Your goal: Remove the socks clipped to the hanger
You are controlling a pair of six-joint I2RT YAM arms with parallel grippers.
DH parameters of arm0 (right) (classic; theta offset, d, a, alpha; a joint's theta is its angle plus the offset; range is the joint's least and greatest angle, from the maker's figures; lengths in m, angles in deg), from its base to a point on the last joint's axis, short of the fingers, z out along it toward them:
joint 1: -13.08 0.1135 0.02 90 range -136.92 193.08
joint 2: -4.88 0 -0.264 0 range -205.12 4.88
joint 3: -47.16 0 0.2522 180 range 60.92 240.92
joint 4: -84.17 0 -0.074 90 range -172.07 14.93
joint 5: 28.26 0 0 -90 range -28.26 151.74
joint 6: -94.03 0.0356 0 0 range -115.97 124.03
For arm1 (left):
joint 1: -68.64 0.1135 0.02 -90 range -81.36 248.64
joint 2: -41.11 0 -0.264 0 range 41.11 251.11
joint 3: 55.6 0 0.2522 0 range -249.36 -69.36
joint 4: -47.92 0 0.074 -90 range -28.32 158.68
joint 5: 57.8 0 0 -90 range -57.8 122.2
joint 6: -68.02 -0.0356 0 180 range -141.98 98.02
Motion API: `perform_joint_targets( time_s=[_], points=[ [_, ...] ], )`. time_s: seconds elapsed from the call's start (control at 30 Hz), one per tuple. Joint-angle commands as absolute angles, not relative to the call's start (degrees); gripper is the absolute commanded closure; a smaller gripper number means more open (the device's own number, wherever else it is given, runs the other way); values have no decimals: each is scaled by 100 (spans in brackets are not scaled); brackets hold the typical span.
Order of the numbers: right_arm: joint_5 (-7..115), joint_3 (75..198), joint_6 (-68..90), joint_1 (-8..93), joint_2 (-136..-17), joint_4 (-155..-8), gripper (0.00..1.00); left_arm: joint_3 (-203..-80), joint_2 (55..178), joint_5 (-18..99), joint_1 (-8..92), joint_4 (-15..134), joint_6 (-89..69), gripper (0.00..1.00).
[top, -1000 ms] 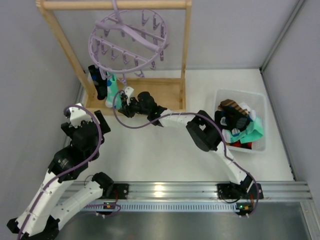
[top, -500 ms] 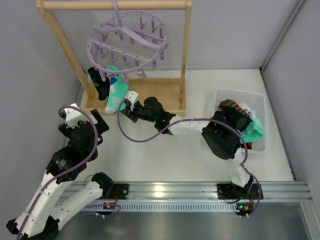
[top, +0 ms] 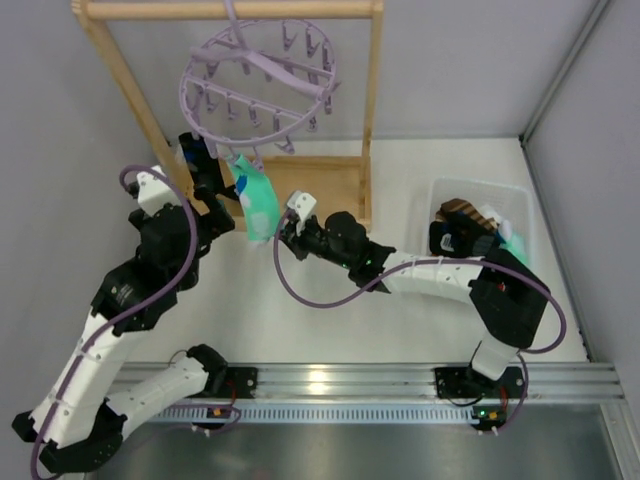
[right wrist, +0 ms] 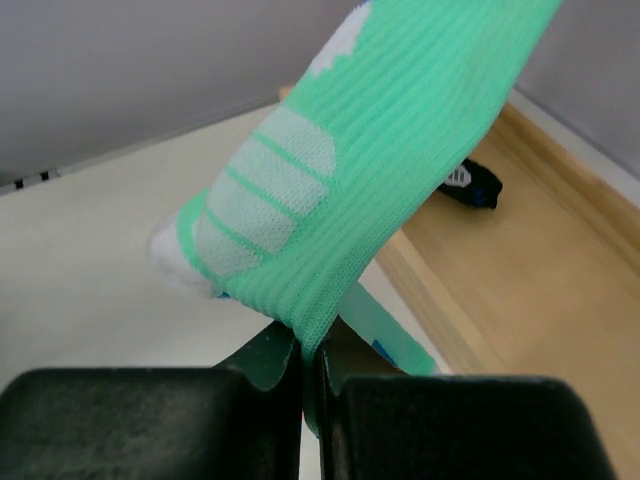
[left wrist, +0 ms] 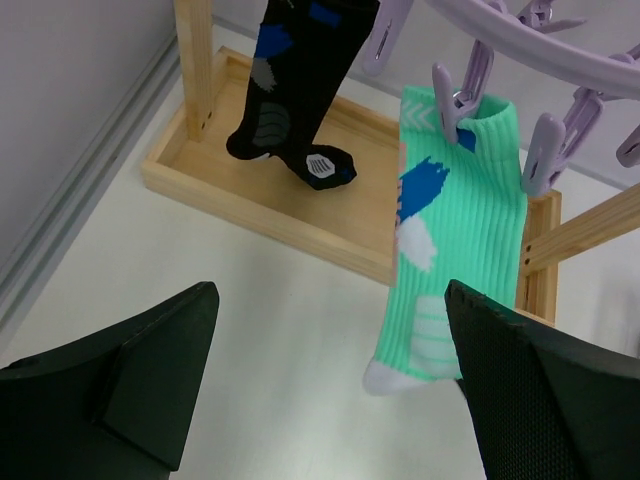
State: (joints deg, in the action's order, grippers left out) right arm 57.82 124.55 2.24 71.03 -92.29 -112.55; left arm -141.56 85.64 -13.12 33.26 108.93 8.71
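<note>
Desk (top: 300, 330): one, white and matte. Plain grey walls (top: 450, 60) close it on the left, far and right sides. One aluminium rail (top: 350, 380) runs along the near edge and carries both arm bases.

Wooden rack (top: 125, 95): one, light wood, standing in the far-left corner with a tray-like base.

Arms: two, both reaching toward the far-left corner.

Hanger (top: 265, 68): one, pale lilac, one ring with crossbars and many small pegs. It hooks over the rack's top bar and hangs tilted.

Clear plastic bin (top: 480, 184): one, by the right edge, holding a heap of loose socks (top: 470, 215); count cannot be told.

Socks on the hanger: two.
- Teal sock (top: 258, 200) (left wrist: 455, 250) (right wrist: 380, 170): cuff clipped in pegs, white and blue marks, body slanting down toward the right arm.
- Black sock (top: 198, 165) (left wrist: 290, 90): blue and grey marks, hanging just left of the teal one, toe over the rack base.

Right end effector (top: 278, 232) (right wrist: 310, 360): fingers pressed together on the lower edge of the teal sock, near its white toe.

Left end effector (top: 218, 205) (left wrist: 330, 330): fingers wide apart, holding nothing, pointed at the two hanging socks from the near side.
</note>
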Motion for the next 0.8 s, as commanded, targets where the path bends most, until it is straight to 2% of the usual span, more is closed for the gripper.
perform_joint_targets(
  time_s=[0.0, 0.27, 0.57, 0.77],
  points=[
    [6138, 12113, 367, 7345, -9039, -11283, 100, -14607, 9101, -1324, 3348, 10739, 1097, 2],
    [7087, 11691, 358, 7759, -8943, -11529, 100, -15636, 10280, -1473, 3348, 10730, 1212, 2],
    [7378, 11655, 253, 8058, -8908, -11731, 100, -16515, 11439, -1518, 3348, 10721, 1168, 2],
    [7492, 11804, 165, 8102, -9066, -11696, 100, -16735, 11687, -1219, 3339, 10694, 1072, 6]
  ],
)
